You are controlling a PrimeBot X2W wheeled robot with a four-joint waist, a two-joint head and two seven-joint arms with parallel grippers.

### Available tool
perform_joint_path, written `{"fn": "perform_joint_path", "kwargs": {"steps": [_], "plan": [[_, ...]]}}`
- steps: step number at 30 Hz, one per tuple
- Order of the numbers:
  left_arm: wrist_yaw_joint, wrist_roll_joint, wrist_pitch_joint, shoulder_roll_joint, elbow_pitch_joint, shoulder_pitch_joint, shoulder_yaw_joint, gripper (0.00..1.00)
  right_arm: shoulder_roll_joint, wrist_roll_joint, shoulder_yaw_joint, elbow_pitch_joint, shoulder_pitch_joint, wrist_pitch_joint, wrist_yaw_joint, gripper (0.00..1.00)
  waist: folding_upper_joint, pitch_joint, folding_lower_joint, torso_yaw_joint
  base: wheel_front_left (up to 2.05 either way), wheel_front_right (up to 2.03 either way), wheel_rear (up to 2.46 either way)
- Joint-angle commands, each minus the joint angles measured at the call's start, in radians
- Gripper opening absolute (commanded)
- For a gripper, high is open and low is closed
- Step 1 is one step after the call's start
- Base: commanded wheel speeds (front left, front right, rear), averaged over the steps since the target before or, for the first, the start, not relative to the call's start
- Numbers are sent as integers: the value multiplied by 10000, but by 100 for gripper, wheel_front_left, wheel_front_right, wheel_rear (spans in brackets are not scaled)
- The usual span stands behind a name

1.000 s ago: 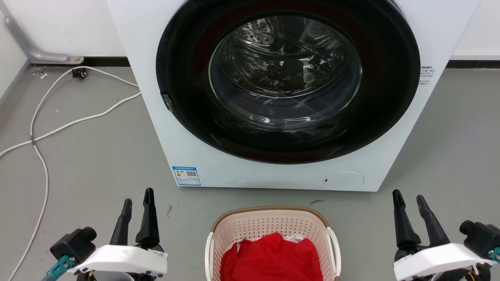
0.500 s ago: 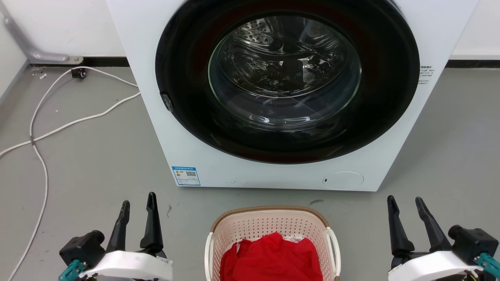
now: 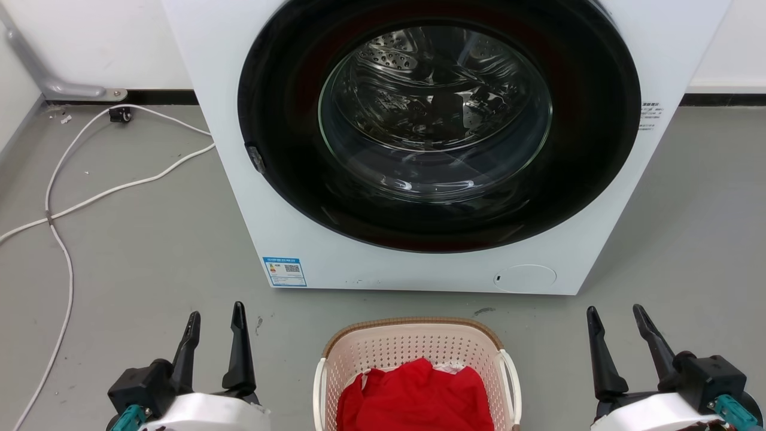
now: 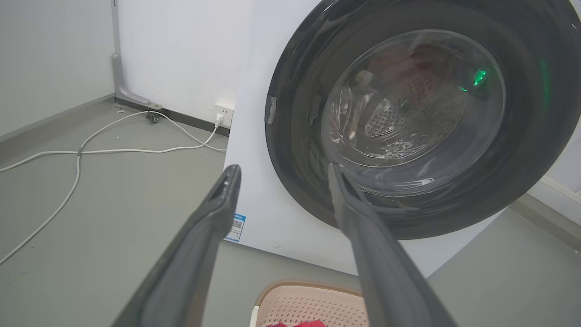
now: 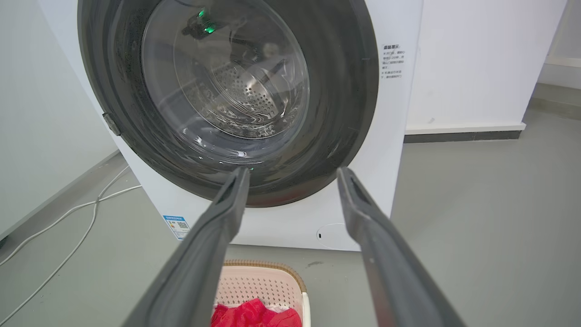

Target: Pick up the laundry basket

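1. Left gripper (image 3: 216,311): fingers spread wide, holding nothing, poised over the grey floor (image 3: 149,263).
2. Right gripper (image 3: 614,310): fingers likewise spread wide, empty.
3. Laundry basket (image 3: 413,346): standing on the floor between the two grippers, to the right of the left gripper and to the left of the right one, apart from both.
4. Red cloth (image 3: 416,395): lying inside the basket.
5. Washing machine (image 3: 281,239): ahead of both grippers' fingertips, beyond the basket, round glass door facing them.
6. White cable (image 3: 102,193): on the floor, ahead and left of the left gripper.
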Motion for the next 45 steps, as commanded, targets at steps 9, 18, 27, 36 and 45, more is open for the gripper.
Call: {"fn": "perform_joint_path", "kwargs": {"steps": [9, 18, 27, 36, 45], "plan": [[131, 950, -279, 12, -41, 189, -55, 100, 18, -1017, -9, -131, 229, -281, -3, 100, 0, -30, 0, -24, 0, 0, 0], [185, 1593, -448, 10, 15, 251, -124, 100, 23, -1658, -6, -170, 358, -440, -3, 100, 0, -50, 0, -25, 0, 0, 0], [272, 2183, -607, 9, 1, 390, -207, 100, 27, -2278, 14, -186, 441, -604, -5, 100, 0, -42, 0, -30, 0, 0, 0], [274, 2163, -600, 9, 52, 426, -146, 100, 27, -2154, 3, -140, 459, -589, -5, 100, 0, -63, 0, -34, 0, 0, 0], [255, 2114, -600, 9, 61, 380, -134, 100, 27, -2135, -1, -134, 410, -589, -5, 100, 0, -23, 0, -38, 0, 0, 0]]}}
